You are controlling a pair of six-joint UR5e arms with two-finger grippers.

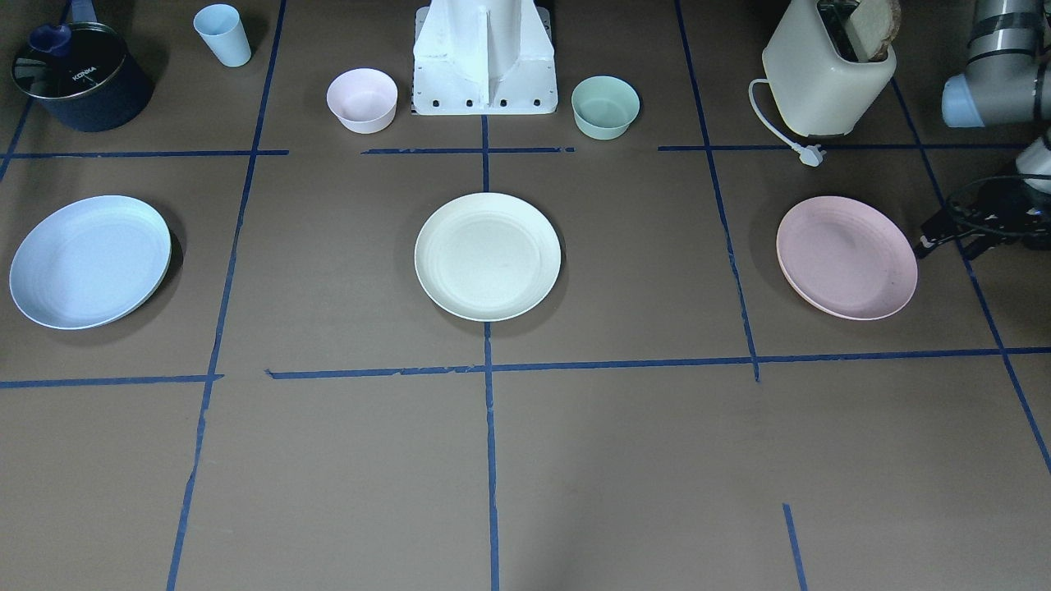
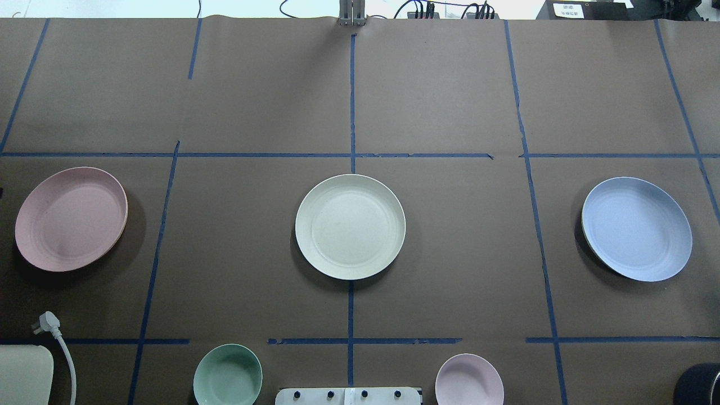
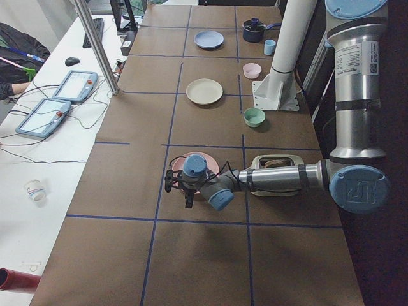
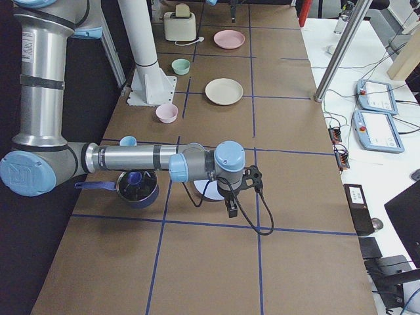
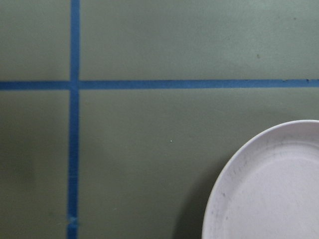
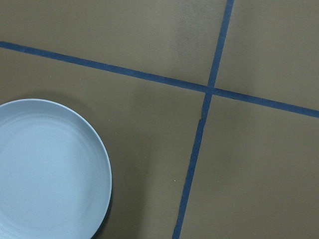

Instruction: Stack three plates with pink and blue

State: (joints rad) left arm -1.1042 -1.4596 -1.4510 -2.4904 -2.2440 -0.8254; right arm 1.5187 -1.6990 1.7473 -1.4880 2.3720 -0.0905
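L gripper (image 3: 185, 194) hangs near pink plate (image 1: 846, 257), R gripper (image 4: 232, 203) near blue plate (image 1: 89, 261); cream plate (image 1: 487, 256) btwn them, unstacked. Jaw state: open on both.

Lined along the surface's (image 1: 624, 460) edge: dark pot (image 1: 80, 78), blue cup (image 1: 222, 34), pink bowl (image 1: 362, 99), green bowl (image 1: 605, 106), cream toaster (image 1: 825, 78) (bread inside).

You have a brown worktop (image 2: 253, 84) crossed by a grid of blue tape lines (image 2: 352, 101). On it you see a cream-white plate (image 2: 350, 226), a pale pink plate (image 2: 71, 218) and a pale blue plate (image 2: 637, 228), each with faint rings at the rim. You also have a mint-green bowl (image 2: 228, 375), a light pink bowl (image 2: 469, 380), a cream toaster (image 1: 821, 82), a pale blue cup (image 1: 222, 34) and a dark navy pot (image 1: 82, 78).
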